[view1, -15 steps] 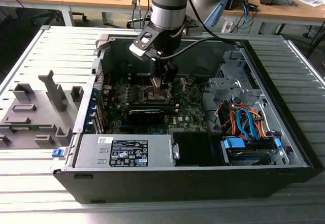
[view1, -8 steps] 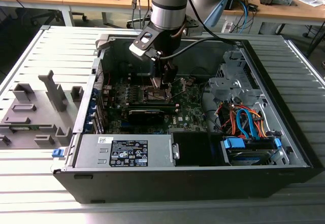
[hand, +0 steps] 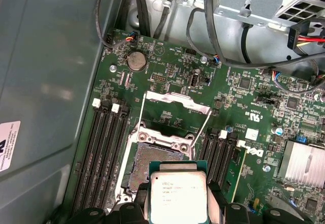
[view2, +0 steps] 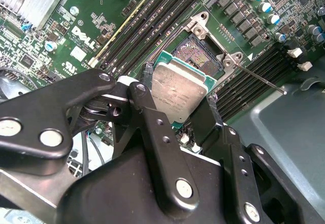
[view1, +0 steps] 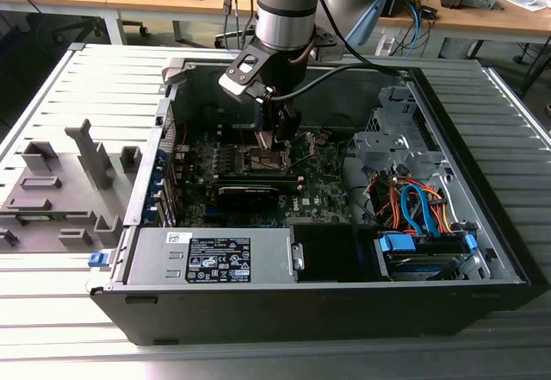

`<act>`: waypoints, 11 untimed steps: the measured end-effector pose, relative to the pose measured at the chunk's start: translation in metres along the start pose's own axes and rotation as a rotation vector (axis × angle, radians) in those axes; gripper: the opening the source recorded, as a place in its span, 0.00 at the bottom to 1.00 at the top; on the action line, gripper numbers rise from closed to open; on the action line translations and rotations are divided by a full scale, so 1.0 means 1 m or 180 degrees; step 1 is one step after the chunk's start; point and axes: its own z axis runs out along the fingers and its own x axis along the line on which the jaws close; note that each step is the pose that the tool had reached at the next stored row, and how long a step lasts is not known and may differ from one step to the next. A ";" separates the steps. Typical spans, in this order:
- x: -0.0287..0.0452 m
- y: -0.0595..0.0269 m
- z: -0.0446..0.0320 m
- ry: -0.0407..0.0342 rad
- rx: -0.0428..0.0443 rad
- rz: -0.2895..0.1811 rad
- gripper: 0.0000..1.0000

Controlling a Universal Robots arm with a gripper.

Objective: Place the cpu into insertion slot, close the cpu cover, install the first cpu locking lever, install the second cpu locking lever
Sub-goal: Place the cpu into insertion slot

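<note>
My gripper (view1: 277, 137) reaches down into the open computer case and is shut on the cpu (hand: 177, 196), a silvery square chip with a green edge pinched by two sides between the black fingers (view2: 152, 127). The cpu (view2: 179, 92) hangs tilted just above one edge of the insertion slot (hand: 151, 159), whose dark contact field (view2: 199, 51) is mostly uncovered. Beyond the socket, the cpu cover (hand: 175, 102) stands swung open. Two thin locking levers (hand: 201, 128) stick up beside the socket.
Long black memory slots (hand: 104, 148) flank the socket on both sides. A finned heatsink (hand: 304, 163) and cable bundles (view1: 413, 208) lie nearby. The case wall (hand: 51, 82) is close to the socket. A grey fixture (view1: 60, 190) sits outside the case on the exterior view's left.
</note>
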 end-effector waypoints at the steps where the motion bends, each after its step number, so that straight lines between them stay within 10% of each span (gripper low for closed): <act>1: 0.0000 0.0000 0.0000 0.0000 0.0000 0.0001 0.54; 11: 0.0000 0.0000 0.0000 0.0000 0.0001 0.0014 0.54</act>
